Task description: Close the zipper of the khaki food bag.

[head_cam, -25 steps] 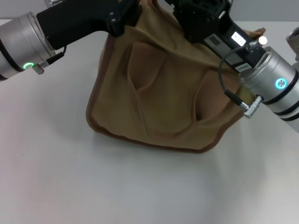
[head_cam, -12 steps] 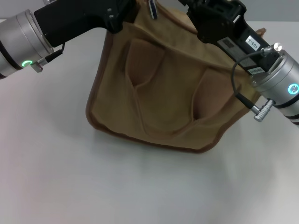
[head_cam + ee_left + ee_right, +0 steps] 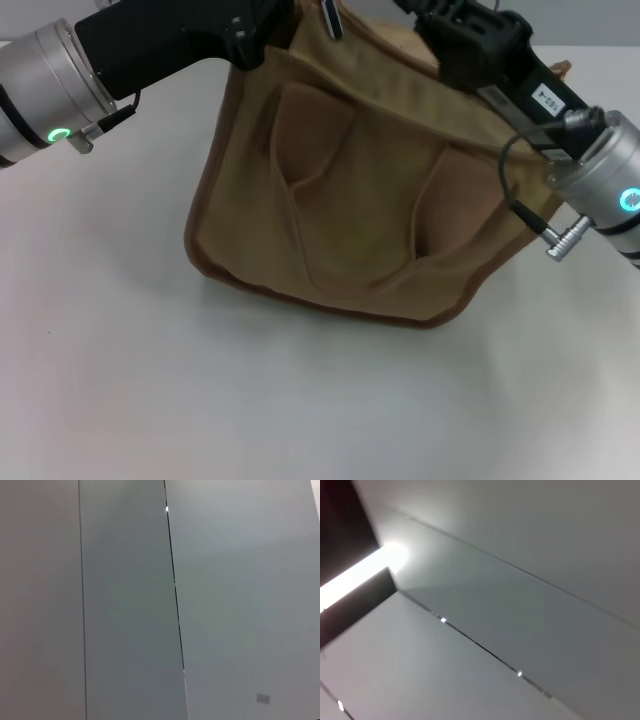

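Observation:
The khaki food bag (image 3: 360, 200) stands tilted on the white table, its front with two brown patches (image 3: 300, 180) facing me. A small silver pull tab of the zipper (image 3: 328, 18) hangs at the bag's top edge near the left corner. The rest of the zipper line runs out of the head view at the top. My left gripper (image 3: 262, 25) is at the bag's top left corner. My right gripper (image 3: 455, 25) is over the top edge toward the right. Both wrist views show pale panels.
The white table (image 3: 150, 380) spreads in front of the bag and to its left. The right arm's silver wrist and cable (image 3: 590, 190) hang beside the bag's right end.
My right arm has moved rightward along the bag's top edge, uncovering the silver pull tab near the left corner. The left arm and the bag have barely shifted.

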`<control>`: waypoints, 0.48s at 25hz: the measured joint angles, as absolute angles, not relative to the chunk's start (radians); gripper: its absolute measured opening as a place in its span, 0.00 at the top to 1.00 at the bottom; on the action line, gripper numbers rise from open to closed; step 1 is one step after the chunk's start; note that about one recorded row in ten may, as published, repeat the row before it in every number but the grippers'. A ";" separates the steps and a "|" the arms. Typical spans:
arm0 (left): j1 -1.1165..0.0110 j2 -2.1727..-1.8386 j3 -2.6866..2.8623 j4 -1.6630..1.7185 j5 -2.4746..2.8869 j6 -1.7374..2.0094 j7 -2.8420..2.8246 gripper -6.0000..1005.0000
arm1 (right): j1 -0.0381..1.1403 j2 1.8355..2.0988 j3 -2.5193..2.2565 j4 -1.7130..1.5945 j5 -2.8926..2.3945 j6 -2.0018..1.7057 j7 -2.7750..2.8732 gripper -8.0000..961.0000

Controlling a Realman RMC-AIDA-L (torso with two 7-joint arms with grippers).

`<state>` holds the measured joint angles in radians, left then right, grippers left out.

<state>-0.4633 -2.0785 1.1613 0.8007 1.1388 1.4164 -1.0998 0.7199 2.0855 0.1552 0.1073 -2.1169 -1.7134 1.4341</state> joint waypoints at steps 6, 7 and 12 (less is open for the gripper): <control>-0.464 -2.079 1.162 0.801 1.138 1.417 -1.100 0.97 | 0.716 2.085 0.133 0.095 -2.147 -1.740 1.063 0.91; -0.464 -2.079 1.160 0.800 1.138 1.417 -1.100 0.97 | 0.718 2.086 0.131 0.094 -2.168 -1.739 0.973 0.90; -0.465 -2.079 1.162 0.800 1.138 1.417 -1.101 0.97 | 0.723 2.087 0.131 0.094 -2.188 -1.715 0.863 0.88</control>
